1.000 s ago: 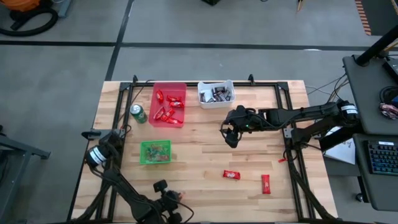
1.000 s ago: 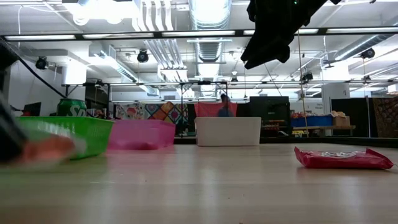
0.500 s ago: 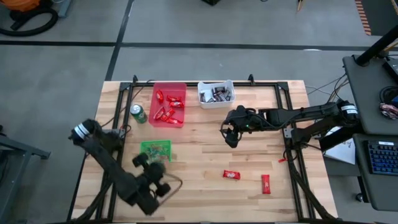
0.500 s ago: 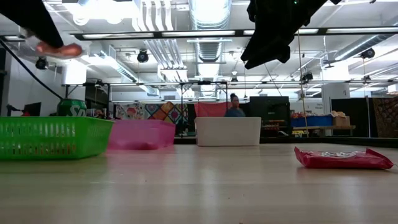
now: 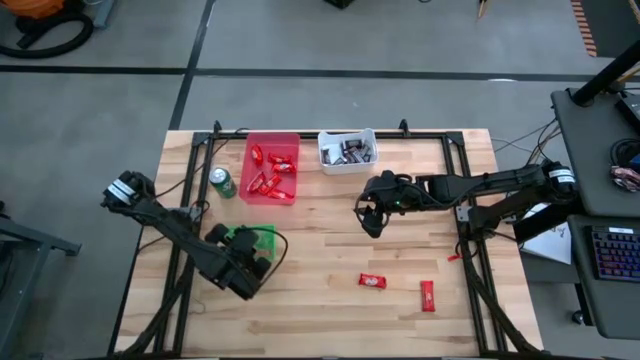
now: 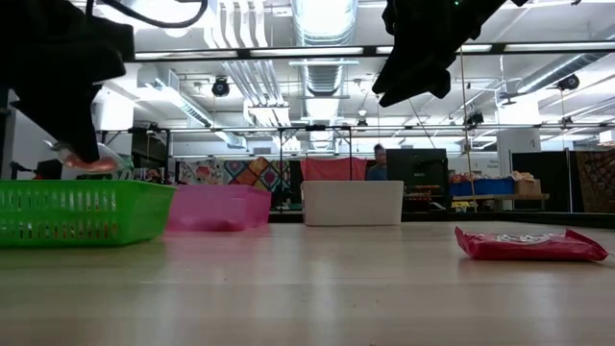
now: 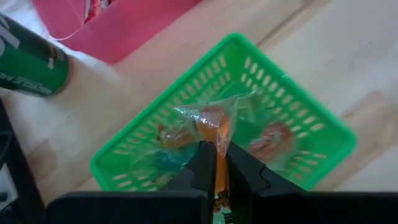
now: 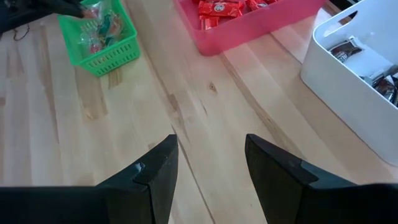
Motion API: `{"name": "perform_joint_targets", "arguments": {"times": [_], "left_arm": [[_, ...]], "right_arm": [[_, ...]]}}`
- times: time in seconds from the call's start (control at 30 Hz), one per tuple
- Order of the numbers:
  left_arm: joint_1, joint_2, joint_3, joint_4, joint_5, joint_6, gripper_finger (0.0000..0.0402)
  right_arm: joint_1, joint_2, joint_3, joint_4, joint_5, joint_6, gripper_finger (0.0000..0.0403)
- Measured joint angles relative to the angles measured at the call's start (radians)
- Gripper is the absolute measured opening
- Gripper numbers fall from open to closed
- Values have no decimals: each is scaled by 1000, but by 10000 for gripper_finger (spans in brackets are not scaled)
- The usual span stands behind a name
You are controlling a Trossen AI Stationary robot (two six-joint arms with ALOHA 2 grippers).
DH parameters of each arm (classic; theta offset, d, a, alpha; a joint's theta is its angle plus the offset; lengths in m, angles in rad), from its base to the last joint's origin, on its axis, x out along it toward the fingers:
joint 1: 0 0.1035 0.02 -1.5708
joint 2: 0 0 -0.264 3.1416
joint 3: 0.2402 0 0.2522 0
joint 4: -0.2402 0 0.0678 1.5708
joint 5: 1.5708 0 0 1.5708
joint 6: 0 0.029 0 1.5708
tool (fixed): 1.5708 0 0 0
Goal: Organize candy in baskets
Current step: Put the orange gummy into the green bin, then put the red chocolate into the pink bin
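Observation:
My left gripper (image 7: 221,163) is shut on an orange candy in a clear wrapper (image 7: 211,121), just above the small green basket (image 7: 298,93). The basket holds several clear-wrapped sweets. In the low view the candy (image 6: 86,164) hangs a little above the green basket's rim (image 6: 115,187). My right gripper (image 8: 208,168) is open and empty, hovering over the table's middle (image 5: 370,215). The red basket (image 5: 271,167) holds red bars and the white basket (image 5: 347,151) holds dark mini bars. Two red bars (image 5: 372,281) (image 5: 427,295) lie flat on the table. My left gripper pinches the orange candy (image 7: 222,140) between its two fingers, coming from above and pointing down. The clear wrapper spreads out past the fingertips. The candy is lifted clear and hangs over the green basket.
A green soda can (image 5: 221,183) stands left of the red basket. A black frame rail (image 5: 460,200) runs along the table's sides. Bare wood lies between the baskets and the two loose red bars, one of which shows in the low view (image 6: 531,244).
My left gripper has lifted the orange candy off the table near the front edge. It has carried the candy up and toward the far edge, then come down over the green basket. It has stayed shut on the candy since closing on it.

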Motion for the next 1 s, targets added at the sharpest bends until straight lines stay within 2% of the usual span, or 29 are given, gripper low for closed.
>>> {"name": "perform_joint_targets", "arguments": {"times": [0.2,0.4,0.57,0.67,0.8,1.0], "left_arm": [[0,-4,-12,-1,19,24,34],[0,-6,-5,-5,19,74,94],[0,-28,26,-15,12,123,134],[0,-39,74,-20,-12,206,144],[2,-41,160,-34,-39,361,145],[2,-41,275,26,-191,634,140]], "right_arm": [[0,0,0,-1,0,10,178],[0,0,0,0,-9,19,178],[0,0,10,-14,-106,36,178],[11,-2,12,-19,-181,63,178],[51,-1,12,-70,-214,115,178],[155,0,1,-153,-205,69,178]]}}
